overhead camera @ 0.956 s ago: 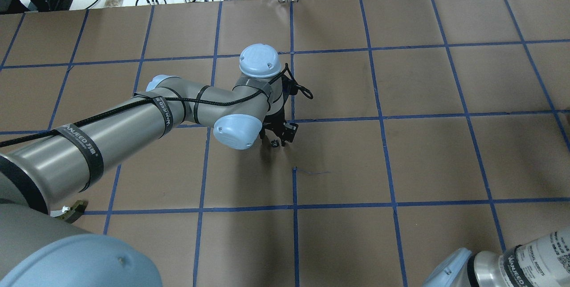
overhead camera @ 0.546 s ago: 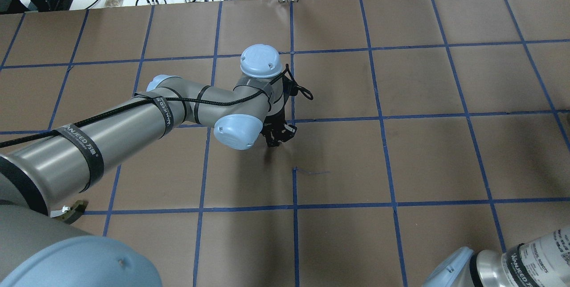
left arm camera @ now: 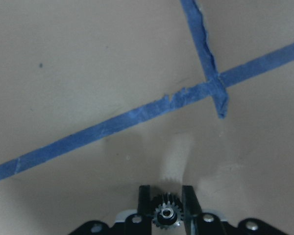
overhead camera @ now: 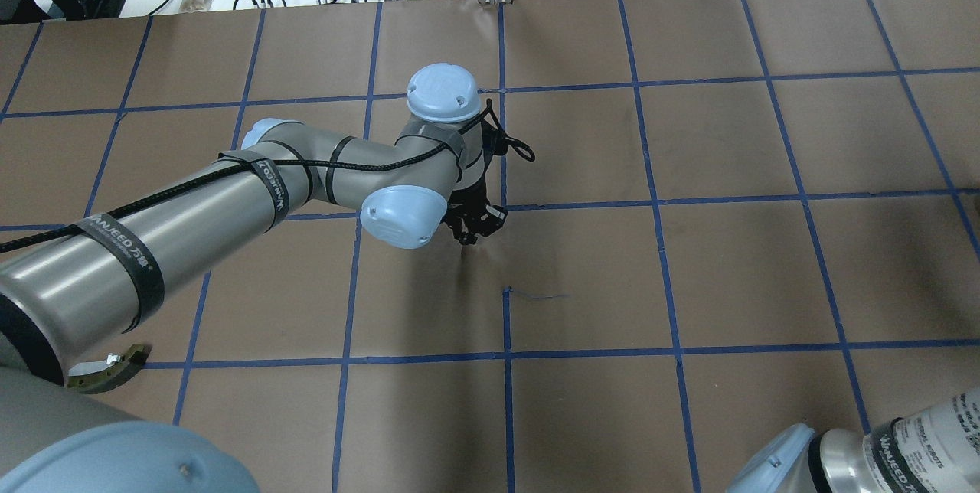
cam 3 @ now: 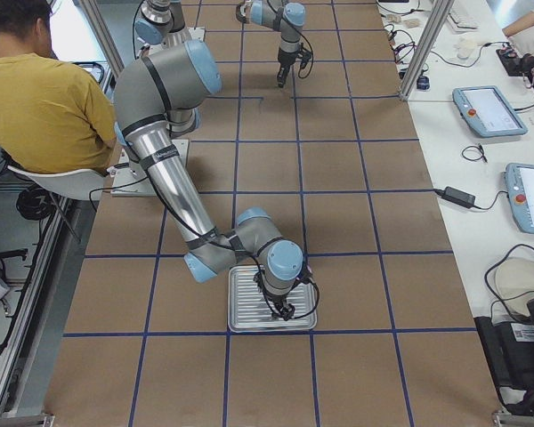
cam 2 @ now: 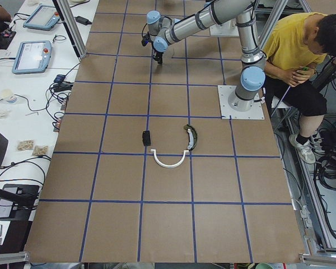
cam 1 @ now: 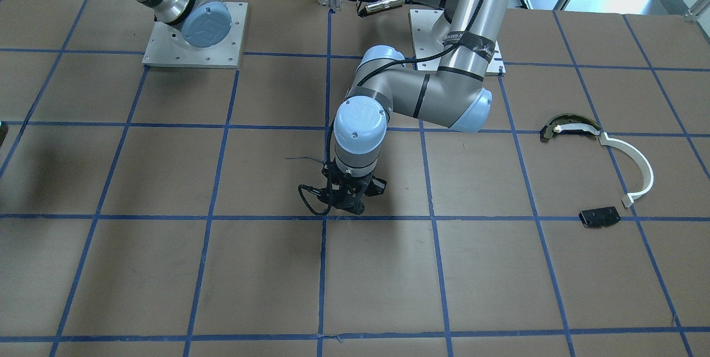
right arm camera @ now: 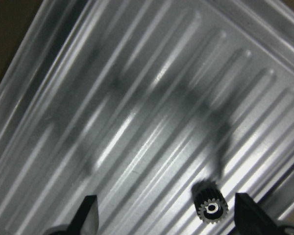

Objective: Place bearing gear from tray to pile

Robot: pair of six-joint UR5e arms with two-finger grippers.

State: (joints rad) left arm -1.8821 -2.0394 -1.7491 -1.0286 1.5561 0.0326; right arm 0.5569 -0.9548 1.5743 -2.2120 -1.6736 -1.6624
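A small black bearing gear [left arm camera: 166, 214] sits between the fingers of my left gripper [left arm camera: 166, 208], which is shut on it, just above the brown paper near a blue tape crossing. The same gripper [overhead camera: 468, 236] hangs at mid-table. My right gripper [right arm camera: 167, 215] is open low over the ribbed metal tray [right arm camera: 137, 98], and a second black gear [right arm camera: 210, 205] lies on the tray between its fingers. The pile lies apart on the left arm's side: an olive-and-white curved piece [cam 1: 568, 126], a white curved strip [cam 1: 638, 166] and a black plate [cam 1: 599, 217].
The tray [cam 3: 246, 313] lies near the table's end on my right side. A person in a yellow shirt [cam 2: 291, 45] sits behind the robot bases. Cables and tablets lie on the white benches beyond the paper's far edge.
My left gripper's fingers have drawn together from open to shut on the gear. The wrist then rose slightly and shifted a little toward the far side.
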